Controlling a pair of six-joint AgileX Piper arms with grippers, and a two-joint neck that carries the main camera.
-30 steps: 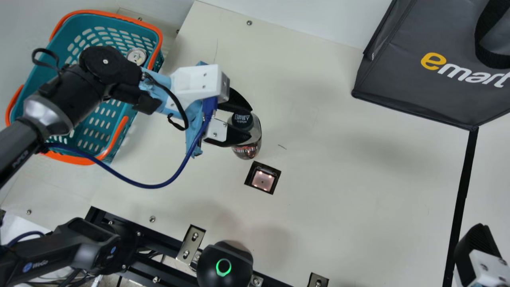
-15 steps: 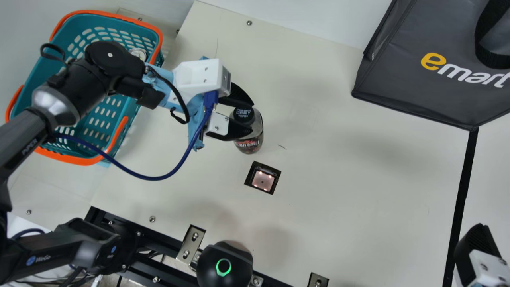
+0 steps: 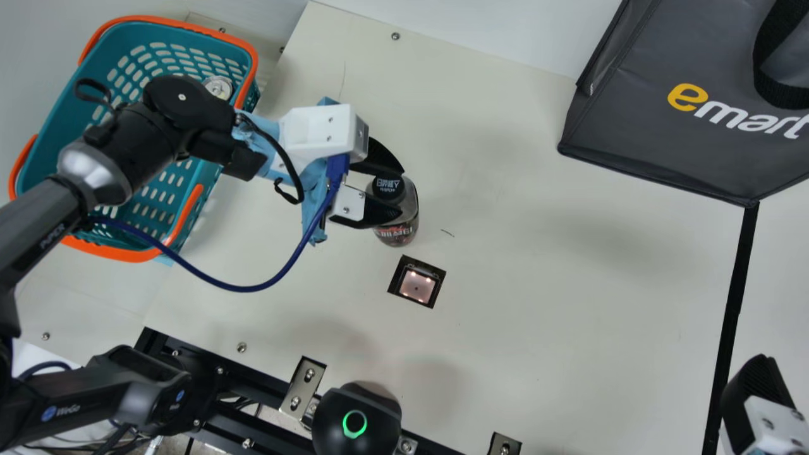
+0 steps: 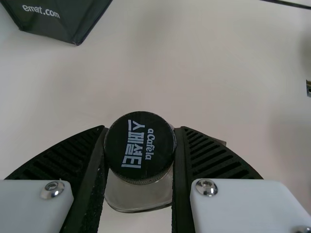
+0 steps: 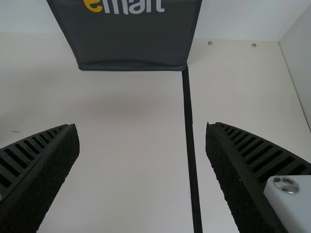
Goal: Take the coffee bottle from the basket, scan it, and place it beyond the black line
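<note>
My left gripper is shut on the neck of the coffee bottle, just up from the scanner window set in the table. In the left wrist view the black cap sits pinched between the two ribbed fingers of the left gripper, the clear shoulder beneath it. My right gripper is at the lower right edge of the main view, over the black line. From its own wrist camera the right gripper stands open above the table, the black line running between its fingers.
A teal basket with orange handles stands at the left under my left arm, a round metallic-topped item inside. The dark shopping bag stands at the upper right, its corner at the black line's upper end. Brackets line the near table edge.
The left gripper and the held bottle have moved slightly right and down over the last second. The right gripper has stayed still.
</note>
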